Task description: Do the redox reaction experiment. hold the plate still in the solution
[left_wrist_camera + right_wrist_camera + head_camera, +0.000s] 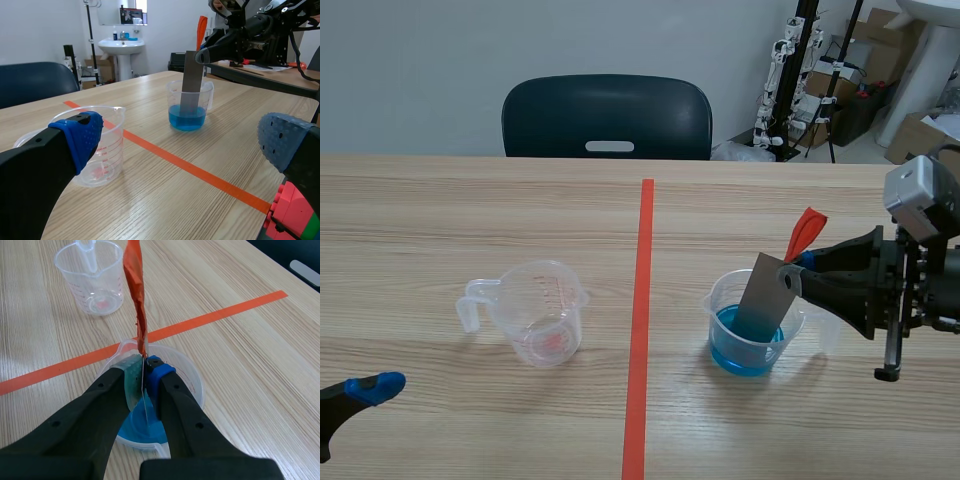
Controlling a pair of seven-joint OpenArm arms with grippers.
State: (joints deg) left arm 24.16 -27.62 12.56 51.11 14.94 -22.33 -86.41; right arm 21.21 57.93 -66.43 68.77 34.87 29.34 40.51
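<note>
**Plate** (761, 298): a grey metal strip, right of centre in the scene view. It stands nearly upright with a slight lean. Its lower end is dipped in the blue solution (744, 352) and its upper end is dry above the rim. I judge it is held this way so that only the lower part wets and the metal does not slump against the wall.

**Cup** (717, 312): clear plastic, just right of the red tape line (642, 300), with blue liquid in its lower part. It stands on the table (440, 220) and nothing grips it.

**Orange strip** (806, 230): sits at the plate's top end and sticks up past my fingers. I cannot tell whether it is a tag or a handle.

**My right gripper** (798, 268): comes in from the right edge of the frame, low and roughly level, pointing toward the centre. It is clamped on the plate's upper part above the cup's rim. The right wrist view shows the plate edge-on, with one of my pads (131, 377) on each face. The plate hangs down from this grip, so all the step needs, I judge, is a firm hold and no drift.

**My left gripper** (181, 139): in the lower left corner of the scene view, low over the table. Its fingers are wide apart and hold nothing. It is well apart from the cup and plays no part in the hold.

**Measuring jug** (535, 312): clear, with a handle, left of the tape line between my two grippers.

**Chair** (607, 115): dark, at the table's far edge, top centre of the frame.
</note>
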